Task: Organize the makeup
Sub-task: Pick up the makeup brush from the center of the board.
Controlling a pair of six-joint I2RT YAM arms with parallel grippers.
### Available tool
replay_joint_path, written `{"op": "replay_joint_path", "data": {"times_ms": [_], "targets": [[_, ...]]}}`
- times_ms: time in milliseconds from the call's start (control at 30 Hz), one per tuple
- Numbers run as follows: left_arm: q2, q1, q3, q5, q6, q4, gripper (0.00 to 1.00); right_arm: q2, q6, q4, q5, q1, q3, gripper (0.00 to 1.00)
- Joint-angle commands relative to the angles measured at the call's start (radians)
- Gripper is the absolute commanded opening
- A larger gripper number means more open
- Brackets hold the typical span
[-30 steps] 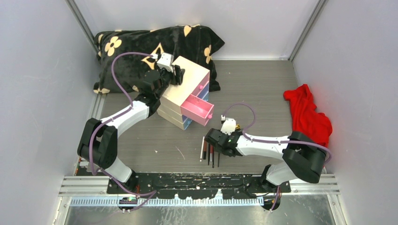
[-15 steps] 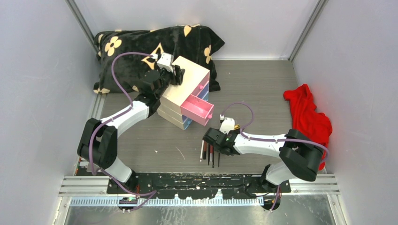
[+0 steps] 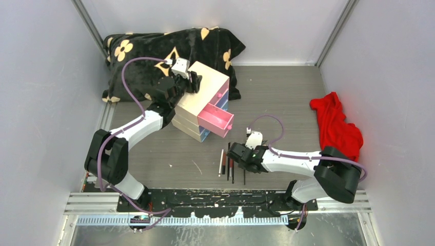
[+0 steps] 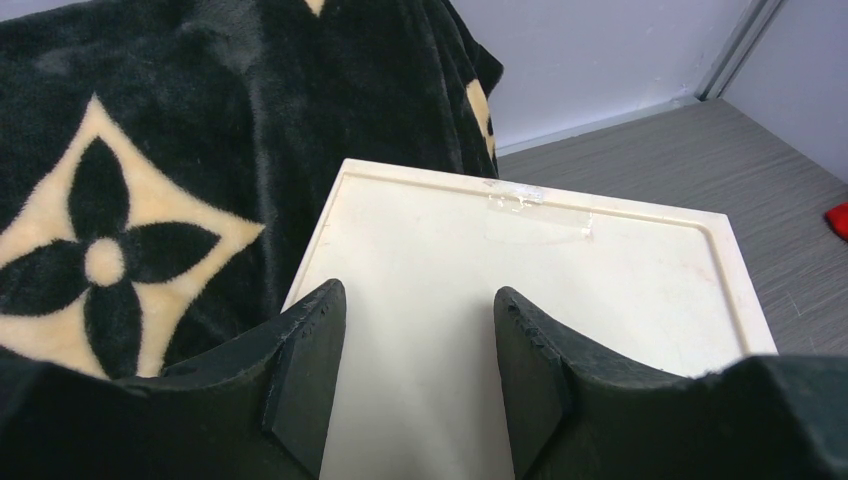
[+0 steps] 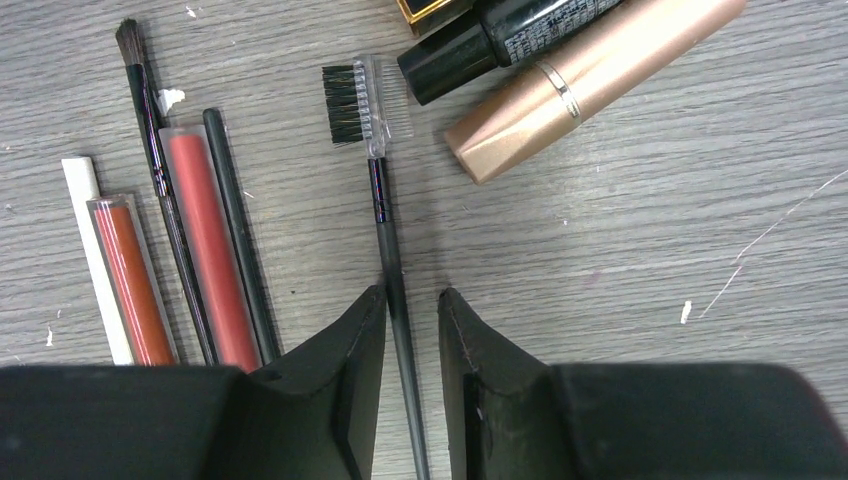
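We are straddling the comb brush (image 5: pixel 381 200) with our right gripper (image 5: pixel 412 298), jaws narrowly apart, not pinching. It is lying on the table (image 5: pixel 620 250), pointing to twelve o'clock. Our left gripper (image 4: pixel 418 300) is hanging open over the cream box (image 4: pixel 600 290).

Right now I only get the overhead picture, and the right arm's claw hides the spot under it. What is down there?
Observer: Its wrist camera shows the right gripper straddling the thin handle of a small comb brush, jaws narrowly apart.
Operator: Is anything lying near that brush?
Observer: A gold tube and a black tube lie side by side just past its bristle end.
Operator: And the other claw, up by the drawers?
Observer: The left gripper is open over the plain top of the cream box.
Operator: Anything on that top?
Observer: Only a strip of clear tape near its far edge.
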Motion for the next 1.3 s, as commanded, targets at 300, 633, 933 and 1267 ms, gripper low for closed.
{"op": "replay_joint_path", "data": {"times_ms": [300, 633, 933, 1267], "targets": [[0.107, 0.023, -0.131, -0.031, -0.093, -0.44, 0.57, -0.019, 0.021, -0.032, -0.014, 0.005, -0.073, 0.01], [0.11, 0.023, -0.13, -0.032, -0.094, -0.437, 0.57, -0.197, -0.101, -0.09, -0.003, 0.005, -0.027, 0.01], [0.113, 0.023, -0.128, -0.032, -0.095, -0.439, 0.57, -0.351, -0.277, -0.221, -0.048, 0.005, 0.141, 0.01], [0.1, 0.022, -0.134, -0.031, -0.095, -0.44, 0.58, -0.31, -0.41, -0.55, -0.06, 0.004, 0.495, 0.01]]}}
